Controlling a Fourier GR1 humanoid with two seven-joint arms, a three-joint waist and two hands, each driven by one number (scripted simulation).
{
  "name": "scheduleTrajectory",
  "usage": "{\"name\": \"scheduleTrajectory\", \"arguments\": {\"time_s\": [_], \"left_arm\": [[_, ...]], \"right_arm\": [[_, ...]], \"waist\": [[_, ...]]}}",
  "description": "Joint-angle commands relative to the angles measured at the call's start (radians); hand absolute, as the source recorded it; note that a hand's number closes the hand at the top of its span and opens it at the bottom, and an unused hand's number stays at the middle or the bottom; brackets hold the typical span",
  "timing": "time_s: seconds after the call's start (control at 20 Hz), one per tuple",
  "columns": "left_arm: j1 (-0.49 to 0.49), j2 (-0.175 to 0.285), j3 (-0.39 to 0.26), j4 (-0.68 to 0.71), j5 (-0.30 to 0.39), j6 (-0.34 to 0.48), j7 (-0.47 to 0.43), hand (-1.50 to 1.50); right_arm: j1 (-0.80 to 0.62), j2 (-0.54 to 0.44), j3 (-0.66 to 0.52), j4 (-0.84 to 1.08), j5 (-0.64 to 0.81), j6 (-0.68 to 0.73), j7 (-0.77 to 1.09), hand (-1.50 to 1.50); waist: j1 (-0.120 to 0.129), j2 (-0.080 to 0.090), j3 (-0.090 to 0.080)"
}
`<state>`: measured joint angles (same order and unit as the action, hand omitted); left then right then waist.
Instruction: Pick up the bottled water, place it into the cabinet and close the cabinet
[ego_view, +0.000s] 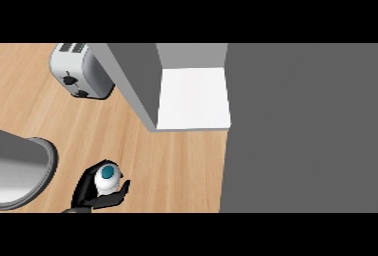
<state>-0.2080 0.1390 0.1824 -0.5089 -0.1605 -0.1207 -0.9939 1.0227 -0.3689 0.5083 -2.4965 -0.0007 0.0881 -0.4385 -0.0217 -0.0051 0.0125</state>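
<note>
The bottled water (108, 179) is a white bottle with a blue cap, seen from above at the lower left of the wooden counter. My left hand (90, 196) is curled round it, fingers on its left side and thumb on its right. The cabinet (193, 98) stands open at the upper middle, showing a white shelf floor and grey inner walls. Its grey door (299, 130) fills the right side of the view. My right hand does not show.
A silver toaster (77, 71) stands at the upper left, beside the cabinet's left wall. A large grey metal pot or bowl (22, 170) sits at the left edge, close to my left hand. Bare wooden counter (170, 160) lies between bottle and cabinet.
</note>
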Motion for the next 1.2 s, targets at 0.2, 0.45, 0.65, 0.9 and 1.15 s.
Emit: {"name": "scheduleTrajectory", "arguments": {"time_s": [0.2,0.45,0.65,0.9,1.15], "left_arm": [[-0.044,-0.126,-0.024,-0.044,0.016,0.026,-0.010,1.50],[-0.072,-0.137,-0.094,-0.107,0.047,-0.014,0.086,1.50],[-0.119,-0.138,-0.254,-0.170,0.214,0.056,0.159,1.50],[-0.161,-0.139,-0.380,-0.304,0.349,0.202,0.339,1.50],[-0.249,-0.139,-0.516,-0.357,0.427,0.330,0.472,1.50]], "right_arm": [[0.071,-0.042,0.004,-0.182,0.016,-0.031,0.050,-1.50],[0.054,-0.063,-0.013,-0.103,-0.011,-0.024,-0.004,-1.50],[-0.027,-0.049,-0.051,-0.053,-0.045,-0.037,0.023,-1.50],[0.047,-0.055,0.044,-0.104,0.052,-0.064,0.014,-1.50],[0.068,-0.083,-0.028,-0.142,-0.031,-0.050,-0.014,-1.50]], "waist": [[0.004,0.000,-0.013],[0.007,0.000,-0.012],[0.012,0.002,-0.012],[0.002,-0.001,-0.013],[-0.008,0.002,-0.013]]}}
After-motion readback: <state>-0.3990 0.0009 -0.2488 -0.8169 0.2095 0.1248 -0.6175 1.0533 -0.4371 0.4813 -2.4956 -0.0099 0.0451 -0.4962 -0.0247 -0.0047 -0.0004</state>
